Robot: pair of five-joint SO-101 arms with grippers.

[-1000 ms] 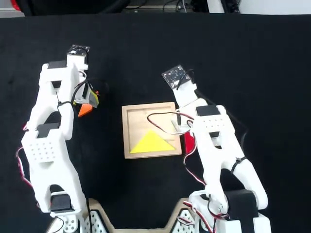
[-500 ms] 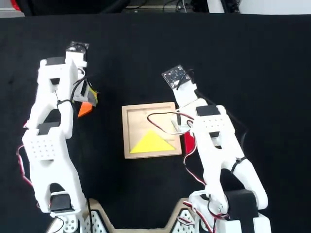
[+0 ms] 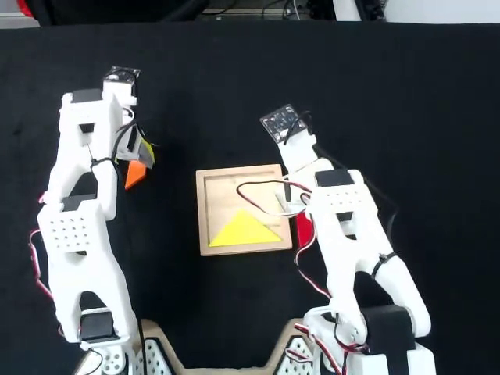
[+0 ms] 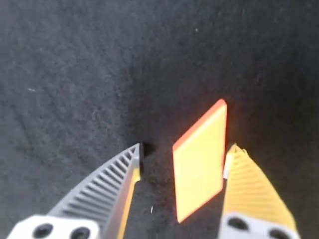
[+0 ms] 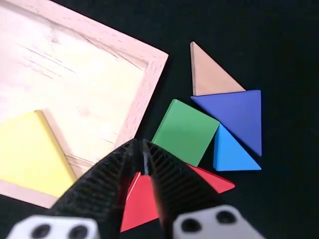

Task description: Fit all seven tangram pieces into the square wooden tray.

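Centrally, one square wooden tray is lying on the black surface between the two arms. One yellow triangle is sitting inside it, along the rim nearest the arms' bases.

Six more pieces are lying outside. Five are clustering just beside the tray's right rim: a green square, a red triangle, a tan triangle, a dark blue triangle and a light blue triangle. The right gripper is hanging over them with its fingers pressed together on nothing, covering part of the red triangle. From above, the right arm is hiding all of that cluster but a sliver of red.

The sixth, an orange piece, is sitting well left of the tray between the spread fingers of the left gripper. It is lying against one finger and clear of the other, and its full shape is hard to make out.
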